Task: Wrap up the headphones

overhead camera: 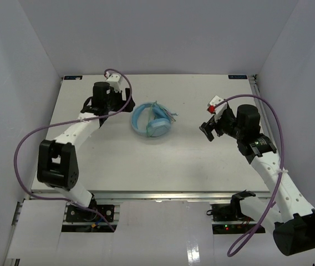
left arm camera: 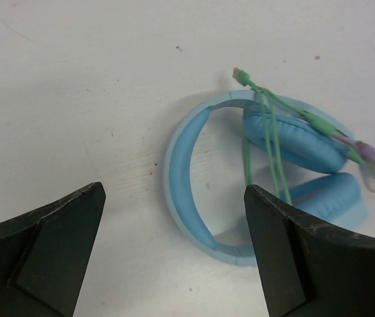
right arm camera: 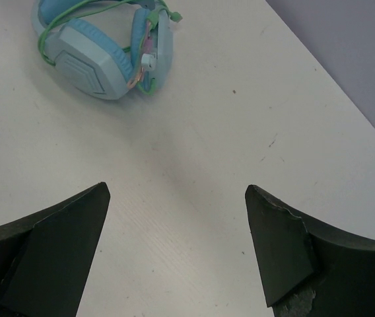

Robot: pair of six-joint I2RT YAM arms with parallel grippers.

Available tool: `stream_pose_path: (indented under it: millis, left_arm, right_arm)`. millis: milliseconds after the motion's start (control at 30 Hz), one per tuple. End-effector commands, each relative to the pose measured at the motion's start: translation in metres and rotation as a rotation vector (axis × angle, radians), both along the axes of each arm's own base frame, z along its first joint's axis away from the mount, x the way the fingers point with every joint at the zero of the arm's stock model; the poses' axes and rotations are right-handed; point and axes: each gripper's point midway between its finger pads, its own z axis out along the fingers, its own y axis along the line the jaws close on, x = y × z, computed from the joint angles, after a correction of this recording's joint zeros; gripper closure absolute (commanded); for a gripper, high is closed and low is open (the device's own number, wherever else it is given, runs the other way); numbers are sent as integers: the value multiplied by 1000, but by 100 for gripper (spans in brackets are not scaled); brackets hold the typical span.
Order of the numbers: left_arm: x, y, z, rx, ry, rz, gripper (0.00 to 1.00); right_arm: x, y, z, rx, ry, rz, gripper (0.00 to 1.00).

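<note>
My left hand (overhead camera: 122, 103) sits in the upper left of the overhead view, fingers spread wide and holding nothing. It hangs just beside the headphones (overhead camera: 153, 122) without touching them. In my left wrist view the headband curves across the middle of the frame between my fingertips, and both blue earcups lie to the right of it.

The headphones lie on the worktop (overhead camera: 146, 172) at the centre of the overhead view. The thin green cable (left arm camera: 270, 145) crosses the earcups in several strands, so I judge the wrapping largely done. The plug (left arm camera: 240, 74) pokes out free near the top of the headband, and I can't see it tucked under anything.

My right hand (overhead camera: 208, 131) is at centre right of the overhead view, well apart from the headphones. It is also spread and empty, with only bare worktop between its fingers.

The risk is that loose end. The strands look slack, so a finger passing close on the left could catch a loop and drag it off the earcup. With the plug unsecured, any nudge that slides the headphones could let the turns spring open.
</note>
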Motion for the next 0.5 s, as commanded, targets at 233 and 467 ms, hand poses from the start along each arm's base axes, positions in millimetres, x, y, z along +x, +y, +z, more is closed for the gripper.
stream_pose_path:
  millis: [233, 467]
  left_arm:
    - [-195, 10, 155, -332, -359, -108, 2]
    - [-253, 29, 143, -300, -401, -94, 2]
  right_arm:
    - [-9, -23, 18, 158, 129, -237, 10]
    - [-6, -52, 30, 207, 98, -393, 10]
